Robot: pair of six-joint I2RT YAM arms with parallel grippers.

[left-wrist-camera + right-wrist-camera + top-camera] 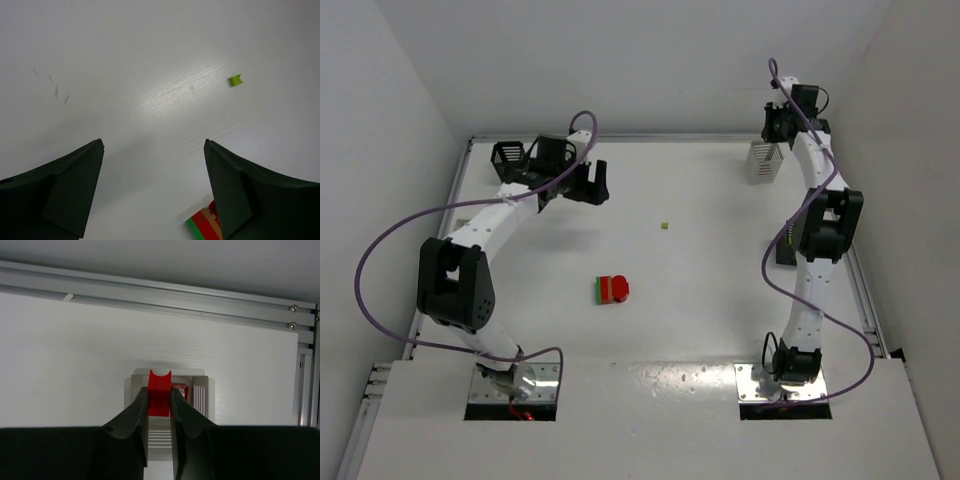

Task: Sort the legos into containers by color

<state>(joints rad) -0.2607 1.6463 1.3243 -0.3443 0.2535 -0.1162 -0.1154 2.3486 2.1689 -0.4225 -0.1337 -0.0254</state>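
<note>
Drop-off: right fingers clamp a red brick over the white basket, upper right; release should follow. Left fingers spread, empty.

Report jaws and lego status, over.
Right jaws shut on red lego, above white basket. Left jaws open, empty. Red-green stack and yellow-green piece loose mid-table. Nothing blocking the drop.

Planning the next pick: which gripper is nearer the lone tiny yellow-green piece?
Left. The left gripper hangs open just left of the yellow-green piece; the right gripper is farther, in the far-right corner over a white basket.
</note>
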